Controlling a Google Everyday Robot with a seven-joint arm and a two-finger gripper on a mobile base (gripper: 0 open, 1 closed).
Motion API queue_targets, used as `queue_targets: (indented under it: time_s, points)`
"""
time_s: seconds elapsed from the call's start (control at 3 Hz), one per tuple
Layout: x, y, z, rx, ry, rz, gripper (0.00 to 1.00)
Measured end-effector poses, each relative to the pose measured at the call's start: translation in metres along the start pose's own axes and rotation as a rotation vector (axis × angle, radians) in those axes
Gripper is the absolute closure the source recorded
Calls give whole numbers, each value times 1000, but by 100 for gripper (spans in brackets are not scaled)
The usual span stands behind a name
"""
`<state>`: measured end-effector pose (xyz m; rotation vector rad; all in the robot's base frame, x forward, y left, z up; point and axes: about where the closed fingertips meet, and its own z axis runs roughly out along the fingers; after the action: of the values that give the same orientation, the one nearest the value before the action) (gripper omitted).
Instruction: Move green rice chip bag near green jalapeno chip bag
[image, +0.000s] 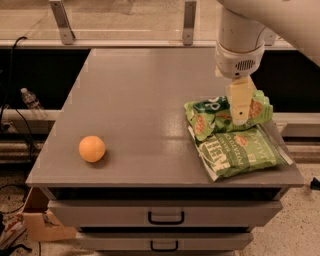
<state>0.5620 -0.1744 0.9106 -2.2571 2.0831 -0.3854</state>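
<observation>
Pale two-finger gripper (240, 106) points straight down onto the small wrinkly bright green rice chip bag (209, 118), directly beneath it; it is open and not gripping the bag. That bag lies crosswise, its front edge touching the larger flat light green jalapeno chip bag (239, 153), on the right side of the grey table (145, 95).
</observation>
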Motion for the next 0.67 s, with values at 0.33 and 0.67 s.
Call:
queue_targets:
  time_s: [0.33, 0.67]
  points:
    - [9, 0, -6, 21, -4, 4, 0]
    - [34, 5, -21, 58, -2, 39, 0]
